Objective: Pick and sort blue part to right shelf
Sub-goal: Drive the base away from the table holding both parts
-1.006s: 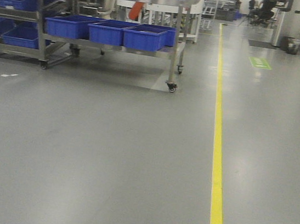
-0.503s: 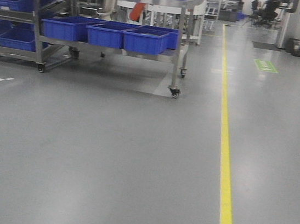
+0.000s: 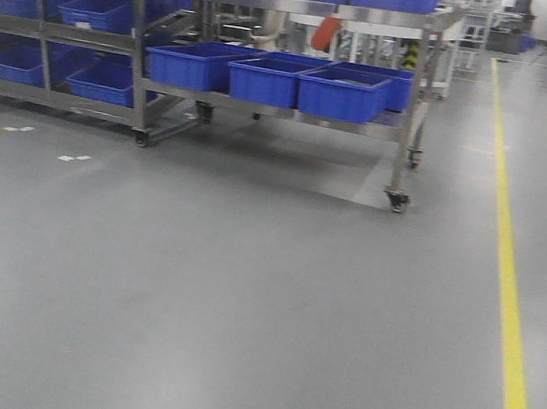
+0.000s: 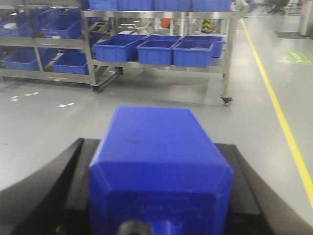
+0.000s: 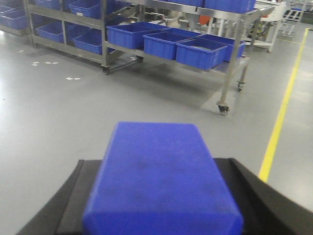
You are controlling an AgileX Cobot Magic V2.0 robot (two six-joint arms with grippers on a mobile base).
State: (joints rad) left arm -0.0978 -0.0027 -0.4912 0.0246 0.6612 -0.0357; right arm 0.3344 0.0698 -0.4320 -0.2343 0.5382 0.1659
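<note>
A blue part (image 4: 159, 171), a blocky plastic piece, fills the low middle of the left wrist view, and my left gripper (image 4: 156, 143) is shut on it with a black finger on each side. A second blue part (image 5: 161, 191) sits the same way in my right gripper (image 5: 157, 162), which is shut on it. Across the grey floor stands the right shelf (image 3: 280, 4), a steel rack on casters with blue bins (image 3: 341, 90) on its lower level; it also shows in the left wrist view (image 4: 161, 66) and the right wrist view (image 5: 230, 29). Neither gripper shows in the front view.
A second steel rack (image 3: 49, 29) with blue bins stands left of it. A yellow floor line (image 3: 513, 297) runs along the right side. White marks (image 3: 73, 157) lie on the floor at left. The shelf's caster (image 3: 396, 203) sticks out at its near right corner.
The front view has swung left: the shelf and the yellow line have slid rightwards in frame, and the left rack has come further into view.
</note>
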